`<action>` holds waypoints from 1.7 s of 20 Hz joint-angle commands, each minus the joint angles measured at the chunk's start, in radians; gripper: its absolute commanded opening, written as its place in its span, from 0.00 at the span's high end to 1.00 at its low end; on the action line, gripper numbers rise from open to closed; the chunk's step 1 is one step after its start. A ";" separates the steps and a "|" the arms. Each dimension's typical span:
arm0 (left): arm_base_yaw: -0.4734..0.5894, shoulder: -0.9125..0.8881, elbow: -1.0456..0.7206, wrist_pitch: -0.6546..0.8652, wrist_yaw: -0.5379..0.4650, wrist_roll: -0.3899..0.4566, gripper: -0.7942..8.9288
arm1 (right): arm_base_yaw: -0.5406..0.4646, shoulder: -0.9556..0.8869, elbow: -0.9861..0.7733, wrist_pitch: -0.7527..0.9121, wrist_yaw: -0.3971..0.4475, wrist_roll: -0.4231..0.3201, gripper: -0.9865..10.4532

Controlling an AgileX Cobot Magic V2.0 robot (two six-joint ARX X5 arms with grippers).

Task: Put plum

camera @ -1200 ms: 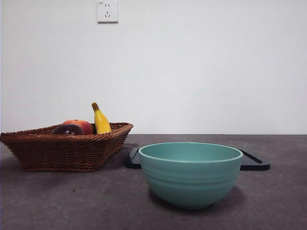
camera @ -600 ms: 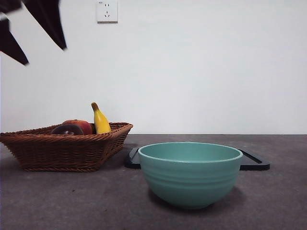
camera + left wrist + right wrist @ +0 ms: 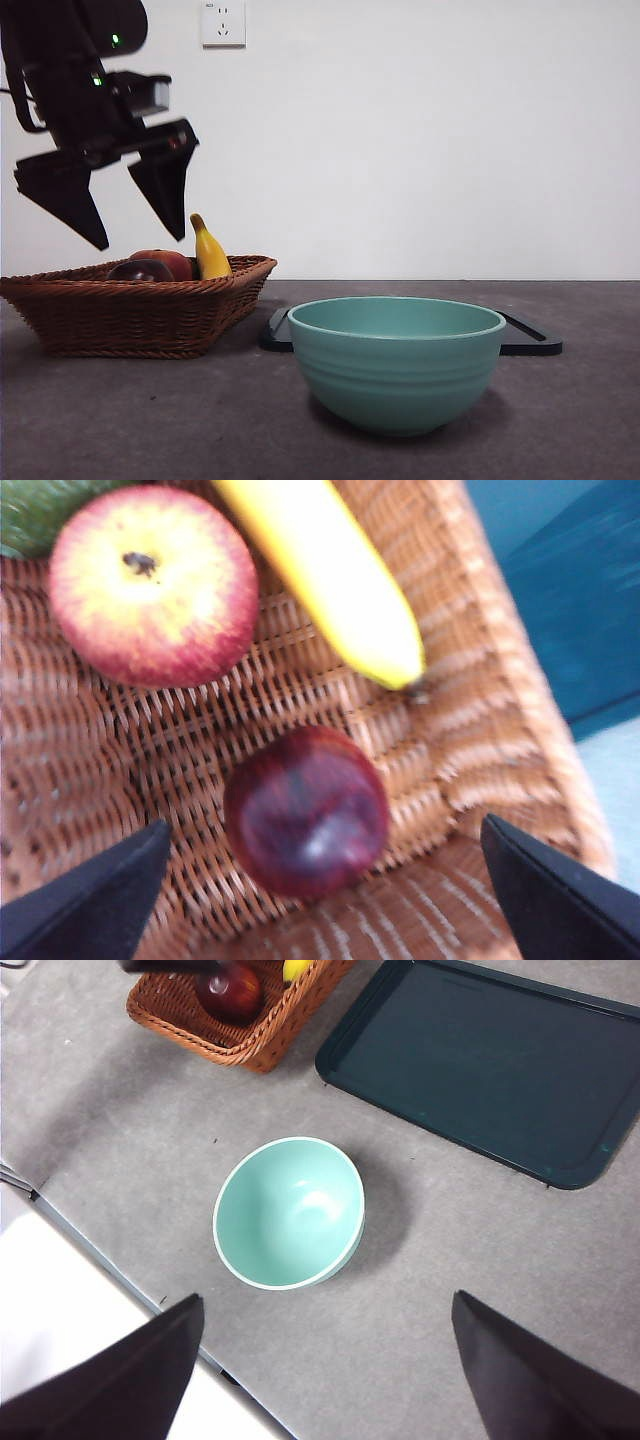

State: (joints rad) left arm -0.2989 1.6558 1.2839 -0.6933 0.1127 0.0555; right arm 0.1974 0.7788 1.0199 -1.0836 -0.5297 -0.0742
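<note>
Plum (image 3: 305, 812) at the basket's near corner, low centre of the left wrist view, lies beside an apple (image 3: 152, 583) and a banana (image 3: 320, 575) on the wicker basket (image 3: 130, 310). Upper left in the front view, the left gripper (image 3: 135, 240) hangs above the fruit, jaws spread wide and empty. The step appears to be the approach for the pick. Next, it likely must descend with jaws straddling the plum, clear of the banana. The teal bowl (image 3: 396, 362) and dark tray (image 3: 490, 1065) sit empty; the right gripper (image 3: 320, 1360) waits open off to the side of the bowl.
</note>
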 commanded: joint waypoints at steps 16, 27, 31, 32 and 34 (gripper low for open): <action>-0.004 0.163 0.024 0.064 -0.008 0.038 0.60 | 0.005 0.005 0.020 0.021 0.004 0.007 0.57; -0.012 0.056 0.049 0.051 0.029 0.037 0.61 | 0.005 0.005 0.020 0.034 0.006 0.007 0.57; -0.052 -0.094 0.049 0.025 0.085 0.032 0.61 | 0.005 0.005 0.020 0.037 0.006 0.007 0.57; -0.073 -0.134 0.049 0.008 0.107 0.031 0.61 | 0.005 0.005 0.020 0.037 0.006 0.007 0.57; -0.126 -0.188 0.049 -0.015 0.157 0.030 0.61 | 0.005 0.005 0.020 0.038 0.006 0.007 0.57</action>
State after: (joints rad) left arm -0.4145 1.4605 1.3140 -0.7139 0.2592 0.0875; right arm 0.1974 0.7788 1.0199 -1.0573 -0.5232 -0.0742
